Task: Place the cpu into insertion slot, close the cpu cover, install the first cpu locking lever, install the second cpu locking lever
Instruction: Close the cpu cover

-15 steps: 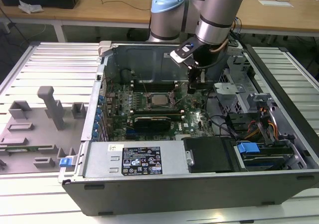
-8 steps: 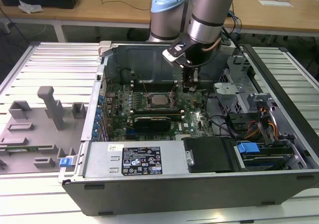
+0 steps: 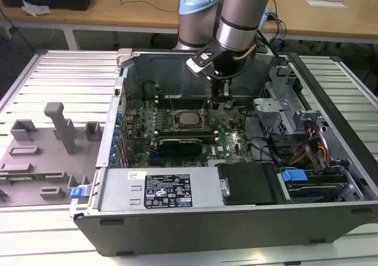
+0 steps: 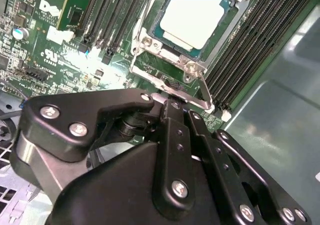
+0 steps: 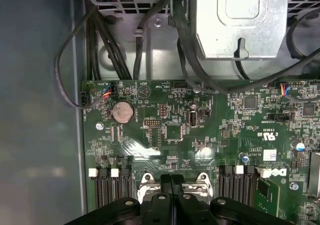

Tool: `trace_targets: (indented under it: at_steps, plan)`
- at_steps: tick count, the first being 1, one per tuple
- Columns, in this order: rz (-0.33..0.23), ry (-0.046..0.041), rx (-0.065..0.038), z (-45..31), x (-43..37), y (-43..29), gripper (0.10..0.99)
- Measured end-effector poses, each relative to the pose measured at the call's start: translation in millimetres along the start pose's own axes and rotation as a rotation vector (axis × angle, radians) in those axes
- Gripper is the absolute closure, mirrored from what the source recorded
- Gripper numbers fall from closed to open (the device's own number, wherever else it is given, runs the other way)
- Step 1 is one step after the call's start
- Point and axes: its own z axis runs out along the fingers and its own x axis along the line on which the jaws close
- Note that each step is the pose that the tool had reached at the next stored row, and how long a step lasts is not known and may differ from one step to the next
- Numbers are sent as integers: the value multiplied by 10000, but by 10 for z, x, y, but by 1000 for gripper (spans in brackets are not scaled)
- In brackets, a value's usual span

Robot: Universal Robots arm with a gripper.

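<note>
Cpu [image 3: 189, 119] in insertion slot [image 3: 175, 120], mid-motherboard [image 3: 142, 124] inside case [image 3: 177, 71] — memory slots [image 4: 250, 45] flanking two sides. Claw [image 3: 219, 103] just beside slot, exterior view's right. Case on counter [image 3: 59, 71] — fixture tray [image 3: 35, 159] at exterior view's left.

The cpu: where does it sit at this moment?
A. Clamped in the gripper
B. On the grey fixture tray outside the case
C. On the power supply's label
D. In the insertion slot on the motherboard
D: in the second wrist view the cpu lies flat in the insertion slot, its pale face framed by the silver cpu cover, apart from the gripper.
</note>
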Motion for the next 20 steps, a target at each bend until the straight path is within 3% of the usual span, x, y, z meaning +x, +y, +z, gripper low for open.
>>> trace_targets:
  at_steps: [2, 6, 20]
  plan:
    - [5, -60, -1, -70, 0, -9, 980]
    - [7, -85, -2, -120, 1, -13, 980]
    - [8, -87, -14, -114, -1, -95, 980]
